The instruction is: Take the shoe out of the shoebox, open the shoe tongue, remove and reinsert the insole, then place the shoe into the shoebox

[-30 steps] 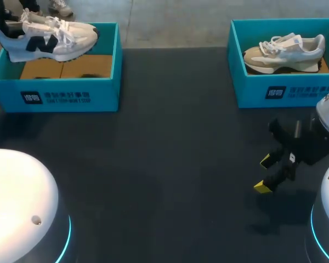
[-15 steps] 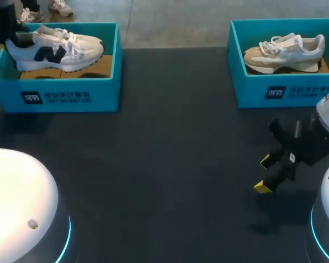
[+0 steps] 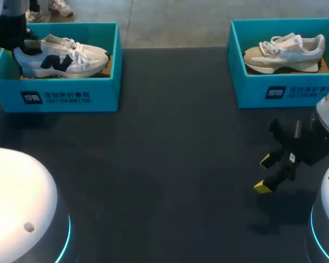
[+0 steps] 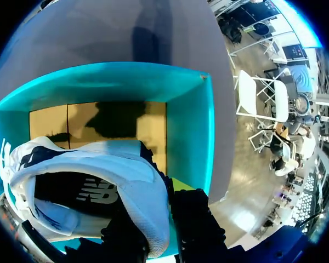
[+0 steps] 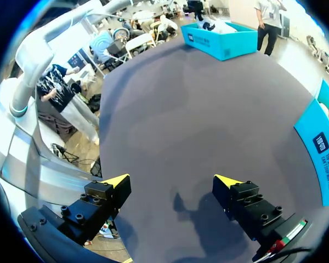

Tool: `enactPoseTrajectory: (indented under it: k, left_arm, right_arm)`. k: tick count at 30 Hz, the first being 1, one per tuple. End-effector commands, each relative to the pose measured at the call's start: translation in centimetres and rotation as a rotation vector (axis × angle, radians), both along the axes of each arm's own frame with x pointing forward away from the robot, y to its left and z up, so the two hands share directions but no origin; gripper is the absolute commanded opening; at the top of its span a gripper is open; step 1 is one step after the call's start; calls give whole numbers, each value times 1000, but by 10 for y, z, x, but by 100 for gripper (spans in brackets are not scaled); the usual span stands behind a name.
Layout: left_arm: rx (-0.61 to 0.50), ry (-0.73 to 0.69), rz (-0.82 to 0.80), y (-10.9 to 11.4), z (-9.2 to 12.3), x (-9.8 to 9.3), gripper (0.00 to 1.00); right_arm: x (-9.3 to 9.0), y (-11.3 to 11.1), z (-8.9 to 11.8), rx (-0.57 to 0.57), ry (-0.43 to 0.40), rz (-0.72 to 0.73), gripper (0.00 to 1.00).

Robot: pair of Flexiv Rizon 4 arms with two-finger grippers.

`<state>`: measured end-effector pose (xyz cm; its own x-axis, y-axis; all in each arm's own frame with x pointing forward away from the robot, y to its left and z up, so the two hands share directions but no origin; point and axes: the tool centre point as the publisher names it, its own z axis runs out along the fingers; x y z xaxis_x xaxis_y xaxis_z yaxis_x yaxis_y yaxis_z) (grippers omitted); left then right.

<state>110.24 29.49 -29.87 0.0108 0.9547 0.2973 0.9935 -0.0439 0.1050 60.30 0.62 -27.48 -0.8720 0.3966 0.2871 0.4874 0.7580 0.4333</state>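
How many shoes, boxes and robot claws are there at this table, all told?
Shoes: 2 (white shoe, beige shoe)
Shoeboxes: 2 (left shoebox, right shoebox)
Grippers: 2 (left gripper, right gripper)
Total: 6

Not much to see here besides the desk (image 3: 170,164): a dark, matte, charcoal-looking top, plain with no pattern or markings. Its far edge runs straight across. Lighting looks soft and even, no harsh glare on the surface, just a blurry shadow or two lying on it toward the near right side.
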Motion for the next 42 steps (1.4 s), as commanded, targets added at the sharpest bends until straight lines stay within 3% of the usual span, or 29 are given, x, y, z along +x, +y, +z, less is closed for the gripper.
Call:
enactPoseTrajectory:
  k: [1, 23, 42]
  left_arm:
    - [-2, 2, -9, -2, -3, -3, 0]
    - [-6, 51, -31, 8, -19, -32, 0]
    - [15, 102, -23, 14, -42, -33, 0]
  right_arm:
    - [-2, 0, 0, 0, -2, -2, 100]
    - [-2, 0, 0, 0, -2, -2, 100]
    - [-2, 0, 0, 0, -2, -2, 100]
